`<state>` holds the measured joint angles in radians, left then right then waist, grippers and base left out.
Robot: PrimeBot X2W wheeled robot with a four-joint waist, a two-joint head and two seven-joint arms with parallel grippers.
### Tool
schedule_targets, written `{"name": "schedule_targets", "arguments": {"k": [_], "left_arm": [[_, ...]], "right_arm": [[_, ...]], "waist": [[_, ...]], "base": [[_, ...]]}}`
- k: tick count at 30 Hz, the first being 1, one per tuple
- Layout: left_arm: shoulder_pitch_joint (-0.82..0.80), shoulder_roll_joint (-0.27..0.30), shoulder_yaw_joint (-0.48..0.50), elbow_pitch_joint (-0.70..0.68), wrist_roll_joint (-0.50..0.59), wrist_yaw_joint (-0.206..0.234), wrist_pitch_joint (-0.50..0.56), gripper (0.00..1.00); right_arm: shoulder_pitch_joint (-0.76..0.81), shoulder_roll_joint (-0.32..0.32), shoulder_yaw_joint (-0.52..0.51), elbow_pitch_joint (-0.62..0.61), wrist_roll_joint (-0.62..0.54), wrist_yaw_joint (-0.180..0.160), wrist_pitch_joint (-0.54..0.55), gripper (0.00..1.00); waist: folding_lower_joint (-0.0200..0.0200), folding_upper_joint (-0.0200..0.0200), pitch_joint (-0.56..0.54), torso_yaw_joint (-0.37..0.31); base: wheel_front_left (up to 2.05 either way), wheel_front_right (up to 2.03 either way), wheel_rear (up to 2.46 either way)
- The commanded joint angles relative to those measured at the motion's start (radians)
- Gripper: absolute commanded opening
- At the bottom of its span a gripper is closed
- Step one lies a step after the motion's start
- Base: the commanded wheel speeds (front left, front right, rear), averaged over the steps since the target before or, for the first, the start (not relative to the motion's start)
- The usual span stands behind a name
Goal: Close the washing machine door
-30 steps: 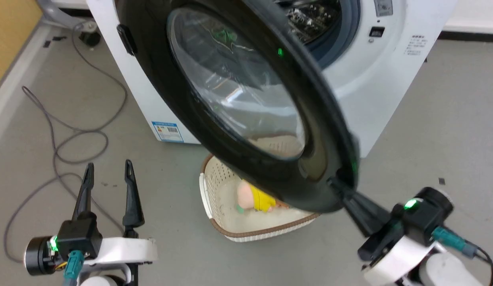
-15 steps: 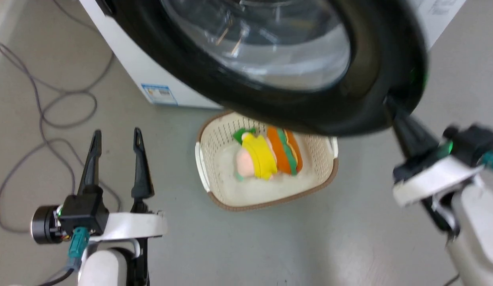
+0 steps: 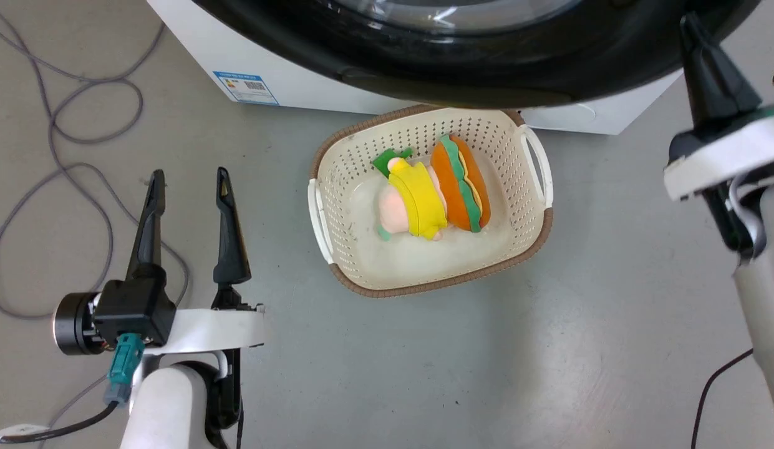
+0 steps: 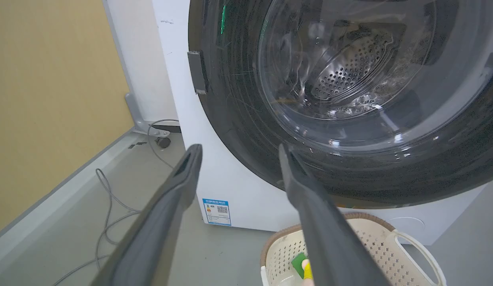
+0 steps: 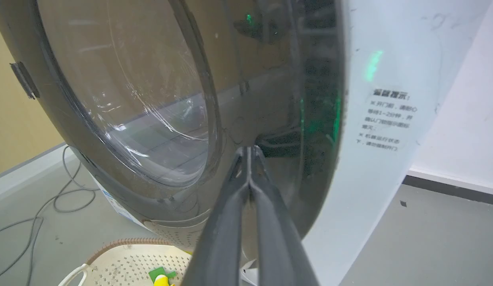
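Observation:
The glossy black washing machine door (image 3: 486,75) with its clear glass bowl (image 4: 349,71) lies close against the white washing machine (image 3: 299,87); I see no gap between them. Through the glass the perforated steel drum (image 4: 349,67) shows. My right gripper (image 3: 691,25) is shut with nothing in it. In the right wrist view its tips (image 5: 249,150) touch the door's black face near the right rim, beside the machine's white front (image 5: 373,159). My left gripper (image 3: 188,181) stands open over the floor, left of the basket and apart from the door (image 4: 238,99).
A cream perforated basket (image 3: 318,212) with a yellow soft toy (image 3: 418,199) and an orange one (image 3: 464,181) sits on the floor right below the door. Grey cable (image 3: 139,100) loops on the floor at left. A yellow wall (image 4: 51,99) stands left of the machine.
The door has swung from partly open to against the machine's front, with my shut right gripper following at its rim. The head camera has tilted down. The left gripper stayed open.

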<state>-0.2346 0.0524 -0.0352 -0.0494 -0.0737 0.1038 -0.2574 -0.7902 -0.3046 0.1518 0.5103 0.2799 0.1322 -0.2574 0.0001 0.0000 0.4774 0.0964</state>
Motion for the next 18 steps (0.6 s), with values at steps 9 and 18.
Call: {"name": "schedule_targets", "arguments": {"k": [9,18], "left_arm": [[-0.035,-0.002,-0.005,0.004,-0.020,0.003,-0.004,1.00],[-0.013,-0.002,0.005,0.023,-0.017,0.005,-0.004,1.00]], "right_arm": [[-0.125,0.045,-0.067,0.126,-0.051,-0.002,-0.004,0.00],[-0.071,0.066,-0.089,0.067,-0.097,-0.002,-0.004,0.00]], "waist": [[-0.0001,0.0000,0.015,0.001],[-0.0001,0.0000,-0.044,-0.009]], "base": [[0.00,0.00,0.00],[0.00,0.00,0.00]]}}
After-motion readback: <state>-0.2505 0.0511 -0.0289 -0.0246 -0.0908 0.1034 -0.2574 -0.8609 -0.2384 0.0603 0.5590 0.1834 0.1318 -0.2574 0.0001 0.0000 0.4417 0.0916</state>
